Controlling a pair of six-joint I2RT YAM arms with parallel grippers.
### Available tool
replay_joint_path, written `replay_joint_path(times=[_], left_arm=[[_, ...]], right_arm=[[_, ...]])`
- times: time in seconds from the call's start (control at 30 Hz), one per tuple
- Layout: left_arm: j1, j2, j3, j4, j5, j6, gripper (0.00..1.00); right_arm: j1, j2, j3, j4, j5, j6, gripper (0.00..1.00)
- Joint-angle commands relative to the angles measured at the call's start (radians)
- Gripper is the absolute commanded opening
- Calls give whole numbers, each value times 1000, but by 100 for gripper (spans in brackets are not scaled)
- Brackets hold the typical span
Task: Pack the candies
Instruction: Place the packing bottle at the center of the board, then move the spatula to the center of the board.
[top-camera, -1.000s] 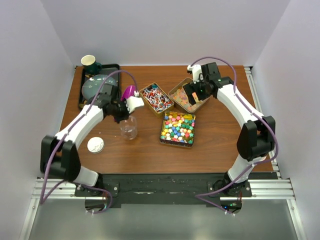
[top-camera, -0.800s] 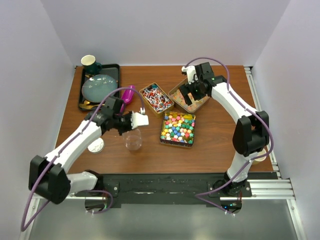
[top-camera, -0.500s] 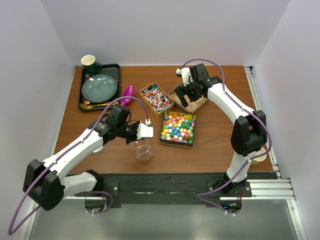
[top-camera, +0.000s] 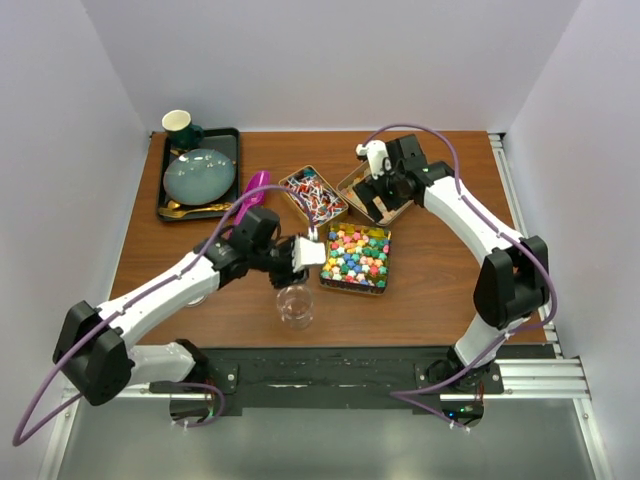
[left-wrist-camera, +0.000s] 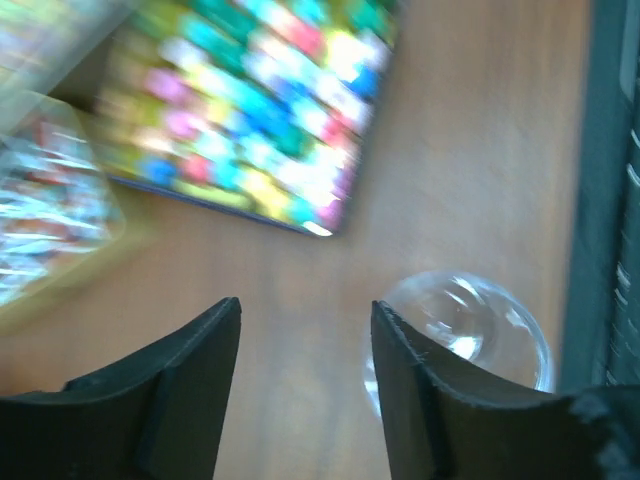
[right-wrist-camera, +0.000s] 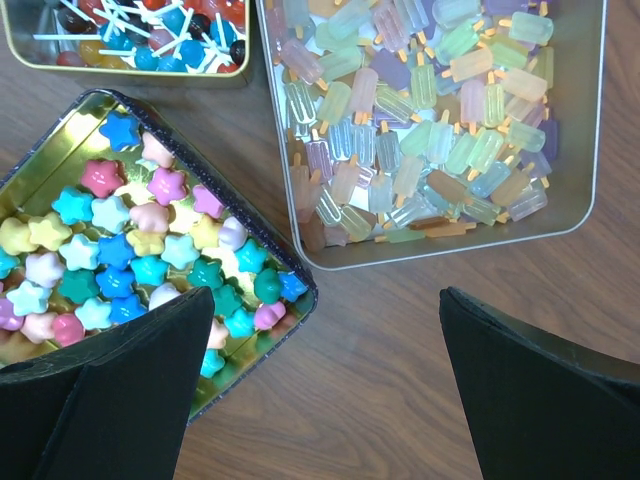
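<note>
The candies lie in three open tins: star-shaped multicolour ones (top-camera: 356, 257) (right-wrist-camera: 130, 250), pastel popsicle-shaped ones (top-camera: 372, 195) (right-wrist-camera: 420, 120) and wrapped lollipops (top-camera: 313, 197) (right-wrist-camera: 130, 30). A clear glass jar (top-camera: 295, 305) (left-wrist-camera: 470, 335) stands empty near the front edge. My left gripper (top-camera: 298, 268) (left-wrist-camera: 306, 320) hovers just above and behind it, open, the jar outside its right finger. My right gripper (top-camera: 383, 192) (right-wrist-camera: 325, 295) hangs wide open over the table between the star tin and the popsicle tin, holding nothing.
A purple scoop (top-camera: 250, 192) lies left of the lollipop tin. A black tray (top-camera: 232, 140) at the back left holds a grey plate (top-camera: 200, 175) and a green cup (top-camera: 178, 124). The left wrist view is blurred by motion.
My left arm carried the jar from the left side to the front centre, set it down and opened its jaws. The right gripper shifted slightly over the tins, still open.
</note>
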Motion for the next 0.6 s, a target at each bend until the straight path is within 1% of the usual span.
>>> replay_joint_path(times=[0.0, 0.03, 0.07, 0.1, 0.13, 0.17, 0.2, 0.23, 0.27, 0.37, 0.5, 0.57], left_arm=[[16, -25, 184, 44, -130, -88, 62], [28, -22, 198, 56, -155, -132, 64], [66, -6, 224, 61, -196, -160, 68], [92, 7, 230, 69, -211, -185, 68], [120, 23, 231, 75, -262, -224, 69], [176, 43, 241, 75, -288, -238, 69], [207, 91, 251, 70, -317, -249, 69], [268, 116, 280, 66, -372, -271, 69], [299, 167, 296, 63, -388, -278, 69], [388, 260, 351, 33, -428, -291, 64], [450, 348, 382, 67, -472, -344, 58], [494, 397, 405, 69, -468, -366, 51]], right_arm=[[4, -64, 12, 4, 2, -9, 99], [6, -76, 18, -10, -1, 6, 99], [7, -82, 24, -14, -19, 10, 99], [6, -87, 26, -18, -27, 12, 99], [7, -98, 26, -11, -33, 9, 99], [6, -101, 23, -4, -42, 9, 99], [7, -102, 21, 7, -36, 14, 99], [7, -95, 24, 24, -30, 26, 99], [6, -89, 39, 25, -25, 33, 99], [6, -60, 73, 15, -31, 58, 99], [6, -53, 82, 22, -38, 53, 99], [7, -52, 92, 27, -22, 57, 99]])
